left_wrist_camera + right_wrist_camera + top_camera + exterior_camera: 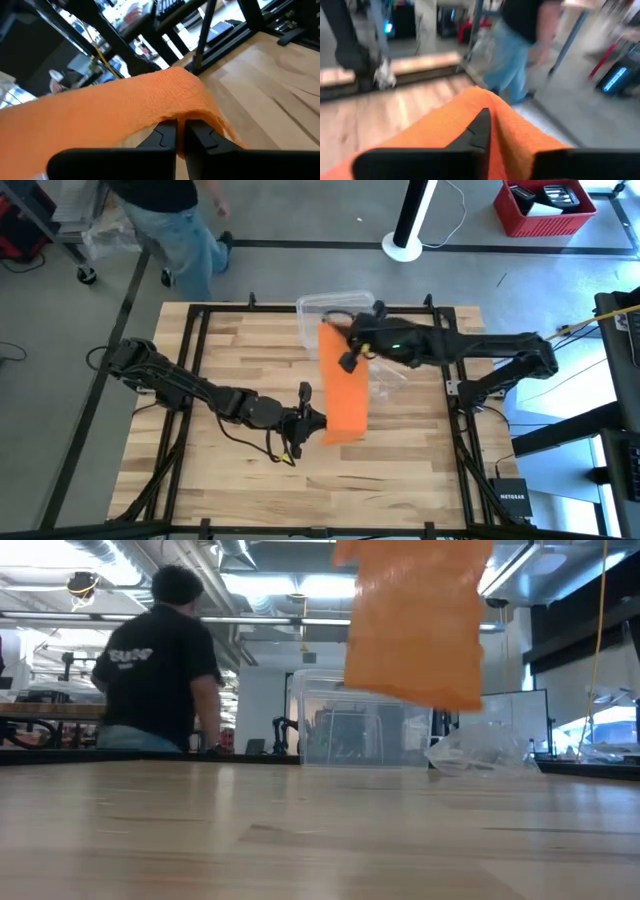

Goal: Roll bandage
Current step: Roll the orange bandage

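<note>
The orange bandage point(345, 395) is a flat band spread between my two grippers above the table's middle. In the low view the bandage point(415, 620) hangs clear of the wood, its lower edge well above the tabletop. My left gripper point(318, 420) is shut on the band's near end. My right gripper point(348, 350) is at its far end, in front of the clear box. The right wrist view shows cloth point(435, 130) draped around one dark finger point(481, 127). My left gripper pinches the bandage's near end point(182, 112) between its two fingers, coming almost level from the table's left side. The cloth folds over the fingertips point(167, 132) and runs away from them, lifted clear of the table. My right gripper holds the bandage's far end point(470, 102), reaching in from the table's right side. Cloth lies on both sides of the one finger that shows and hides the rest of the hold. The band is lifted clear.
A clear plastic box point(335, 308) stands at the far middle of the table, with a crumpled clear wrapper point(385, 380) to its right. A person point(175, 220) stands beyond the far left corner. A black frame rail point(200, 360) runs along the table's sides.
</note>
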Controlling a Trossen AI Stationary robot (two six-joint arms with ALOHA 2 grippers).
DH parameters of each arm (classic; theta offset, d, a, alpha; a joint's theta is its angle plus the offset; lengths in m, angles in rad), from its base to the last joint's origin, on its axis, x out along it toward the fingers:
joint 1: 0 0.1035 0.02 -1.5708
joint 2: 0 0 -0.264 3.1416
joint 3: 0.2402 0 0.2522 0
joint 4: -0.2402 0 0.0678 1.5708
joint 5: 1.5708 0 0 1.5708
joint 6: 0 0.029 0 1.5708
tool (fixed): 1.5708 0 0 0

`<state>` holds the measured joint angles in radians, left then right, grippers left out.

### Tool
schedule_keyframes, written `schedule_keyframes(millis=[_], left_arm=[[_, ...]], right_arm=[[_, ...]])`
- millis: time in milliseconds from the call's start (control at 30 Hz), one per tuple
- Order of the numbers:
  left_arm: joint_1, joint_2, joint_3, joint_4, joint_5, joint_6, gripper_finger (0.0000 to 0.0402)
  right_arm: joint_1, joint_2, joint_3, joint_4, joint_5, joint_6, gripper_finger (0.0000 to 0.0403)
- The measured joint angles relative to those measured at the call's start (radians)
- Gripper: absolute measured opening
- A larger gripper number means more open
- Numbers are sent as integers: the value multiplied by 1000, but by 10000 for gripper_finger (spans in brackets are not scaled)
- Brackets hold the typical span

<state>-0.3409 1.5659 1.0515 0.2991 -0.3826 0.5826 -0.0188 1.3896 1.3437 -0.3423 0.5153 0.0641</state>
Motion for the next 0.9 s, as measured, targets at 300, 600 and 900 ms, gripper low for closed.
schedule_keyframes(millis=[300,600,900], left_arm=[[0,66,0,-20,-17,-100,0],[8,127,-1,-82,-66,-212,0],[7,157,-1,-80,-66,-259,2]], right_arm=[[-24,157,0,-211,-218,44,208],[-21,158,0,-360,-343,71,279],[-20,166,0,-296,-505,115,280]])
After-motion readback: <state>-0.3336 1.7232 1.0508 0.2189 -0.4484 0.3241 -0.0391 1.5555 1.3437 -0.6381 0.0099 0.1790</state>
